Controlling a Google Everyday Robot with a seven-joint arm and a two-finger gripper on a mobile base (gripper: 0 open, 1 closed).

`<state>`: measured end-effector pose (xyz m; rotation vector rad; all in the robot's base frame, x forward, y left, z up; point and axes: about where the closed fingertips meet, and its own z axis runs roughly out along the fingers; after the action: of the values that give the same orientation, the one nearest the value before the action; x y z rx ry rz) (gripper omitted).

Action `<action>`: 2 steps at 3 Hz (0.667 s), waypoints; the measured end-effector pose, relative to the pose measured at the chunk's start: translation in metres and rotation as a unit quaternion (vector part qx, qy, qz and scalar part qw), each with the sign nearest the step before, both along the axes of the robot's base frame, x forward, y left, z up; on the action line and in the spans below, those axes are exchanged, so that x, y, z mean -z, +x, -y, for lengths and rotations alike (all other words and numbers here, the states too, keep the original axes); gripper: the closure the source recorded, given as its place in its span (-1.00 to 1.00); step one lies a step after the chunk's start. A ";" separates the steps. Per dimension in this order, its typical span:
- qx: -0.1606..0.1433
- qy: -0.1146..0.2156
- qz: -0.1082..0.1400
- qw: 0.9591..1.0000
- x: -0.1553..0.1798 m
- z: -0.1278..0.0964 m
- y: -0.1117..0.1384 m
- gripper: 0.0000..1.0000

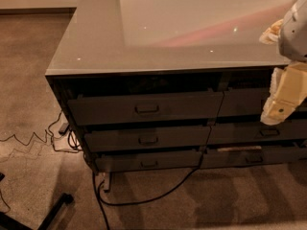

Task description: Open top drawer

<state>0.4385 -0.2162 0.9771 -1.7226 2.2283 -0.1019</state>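
Observation:
The top drawer (144,108) is the wide dark grey front in the left column, just under the glossy countertop (96,37). It has a small rectangular metal pull (147,109) at its centre. A dark gap shows between its upper edge and the countertop. My gripper (280,99), cream-coloured, hangs at the right edge of the view in front of the right column's upper drawer front (240,102). It is well to the right of the top drawer's pull and does not touch it.
Two shallower drawer fronts (147,139) (148,162) sit below the top drawer. More fronts fill the right column (254,134). Black cables (144,200) trail over the carpet in front and to the left. A dark stand leg (53,210) lies at the bottom left.

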 end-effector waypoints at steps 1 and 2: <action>0.000 0.000 0.000 1.000 0.000 0.000 0.000 -1.00; -0.001 0.020 -0.001 1.000 0.002 0.001 0.006 -1.00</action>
<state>0.4442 -0.2168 0.9755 -1.7045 2.2160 -0.0558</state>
